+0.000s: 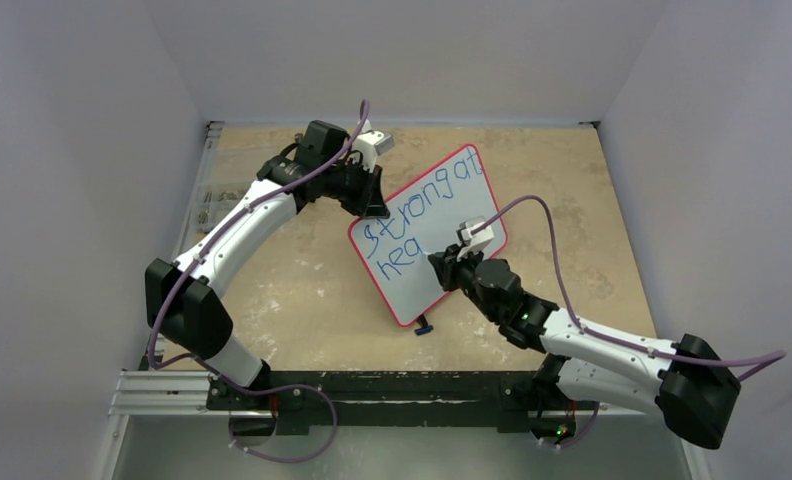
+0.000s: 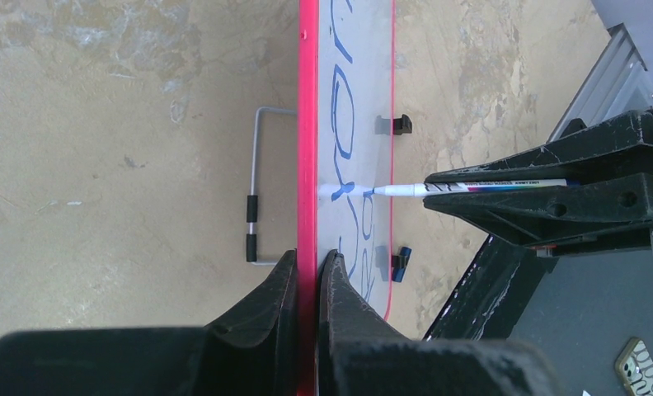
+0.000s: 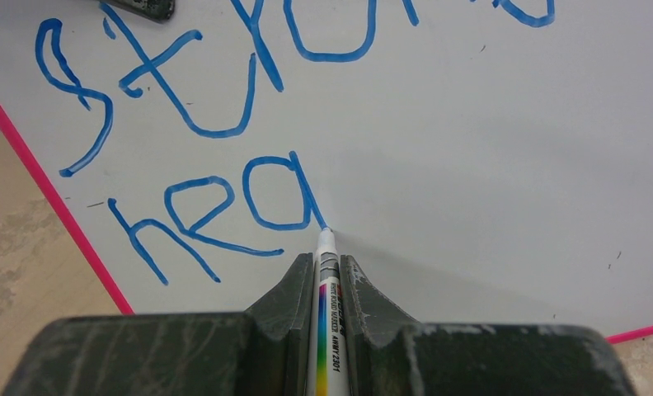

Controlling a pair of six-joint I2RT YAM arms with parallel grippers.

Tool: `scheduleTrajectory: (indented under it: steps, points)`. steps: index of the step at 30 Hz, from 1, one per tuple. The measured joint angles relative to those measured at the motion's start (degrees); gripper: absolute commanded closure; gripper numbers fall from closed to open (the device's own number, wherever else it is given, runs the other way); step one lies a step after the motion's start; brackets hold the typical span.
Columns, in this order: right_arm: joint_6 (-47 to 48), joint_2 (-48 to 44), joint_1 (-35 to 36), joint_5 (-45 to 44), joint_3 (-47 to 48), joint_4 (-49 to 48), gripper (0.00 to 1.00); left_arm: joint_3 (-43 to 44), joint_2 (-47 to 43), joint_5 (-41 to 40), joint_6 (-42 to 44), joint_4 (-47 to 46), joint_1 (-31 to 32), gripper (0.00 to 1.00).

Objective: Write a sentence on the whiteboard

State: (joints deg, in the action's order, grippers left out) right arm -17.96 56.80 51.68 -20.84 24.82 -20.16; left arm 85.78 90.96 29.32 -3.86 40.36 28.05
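Red-framed glossy white whiteboard (image 1: 442,205); left gripper (image 2: 308,260) pinches its edge, steadying it; right gripper (image 3: 327,266) clamps slim white marker (image 3: 326,247), tip extending blue handwritten sentence (image 3: 309,194).

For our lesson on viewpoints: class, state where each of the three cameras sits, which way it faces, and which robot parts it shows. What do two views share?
Top external: above and behind the bases, looking down at the table; the left arm, right arm and whiteboard show.
Left wrist: looks along the whiteboard's red edge; left fingers clamp it.
Right wrist: faces the blue writing; right fingers grip the marker.
Shared: both wrist views show the marker tip on the whiteboard.
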Motion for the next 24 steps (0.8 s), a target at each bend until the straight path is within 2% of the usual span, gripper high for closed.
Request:
scheduleTrajectory:
  steps: [16, 24]
  points:
    - [1.2, -6.5, 0.0, -2.3, 0.7, 7.6, 1.00, 0.0, -0.2, 0.2, 0.0, 0.0, 0.2, 1.00]
    - [3.9, -4.9, 0.0, -3.7, 3.5, 7.3, 1.00, 0.0, -0.2, 0.2, 0.0, 0.0, 0.2, 1.00]
